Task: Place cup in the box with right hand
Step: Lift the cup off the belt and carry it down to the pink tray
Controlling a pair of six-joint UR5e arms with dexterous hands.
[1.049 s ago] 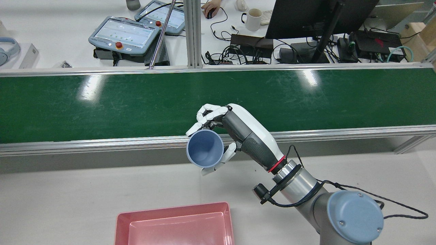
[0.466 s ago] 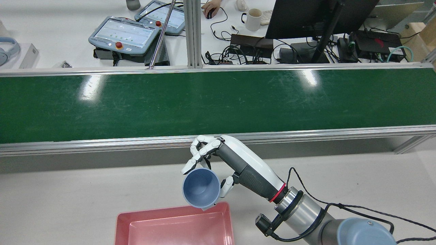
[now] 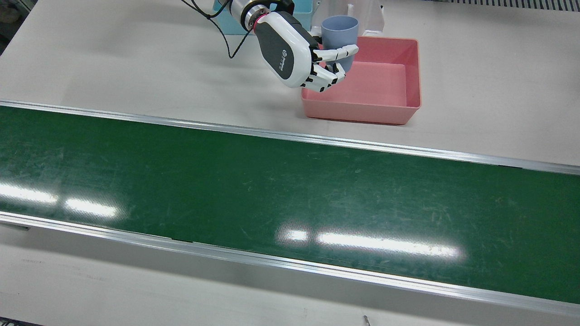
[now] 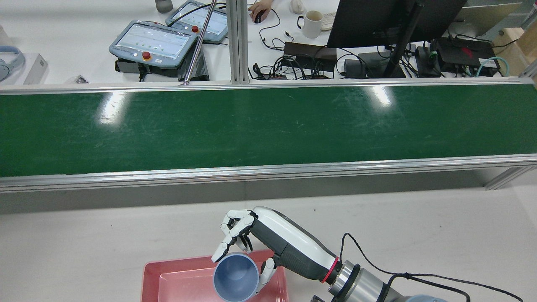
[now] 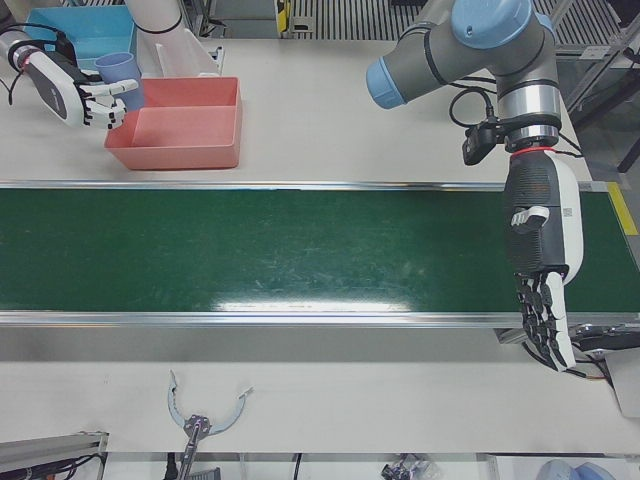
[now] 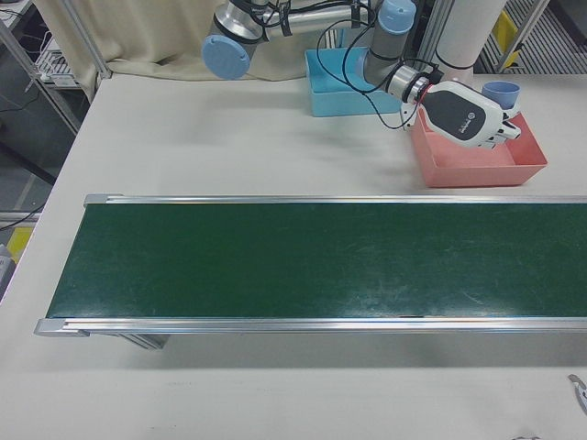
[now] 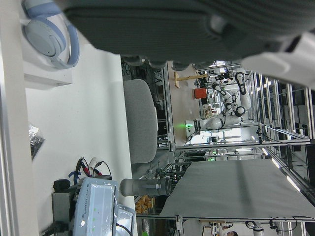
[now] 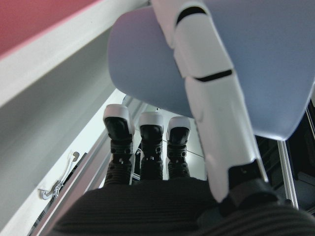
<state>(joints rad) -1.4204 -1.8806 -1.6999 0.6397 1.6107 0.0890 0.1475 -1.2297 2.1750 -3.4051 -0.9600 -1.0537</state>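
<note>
The right hand is holding the cup upright over the near corner of the box, fingers clamped around its smooth blue plastic wall. Released this low, the light round cup is unlikely to tip or bounce off the glossy pink rim. Farther off, the left hand is hanging over the scuffed green belt, fingers straight and apart.

Green conveyor belt spans the table width. Far side, operators' desk: two teach pendants, white mug, dark monitor, cable tangle. Headphones far left. Blue bin beside arm pedestals.
</note>
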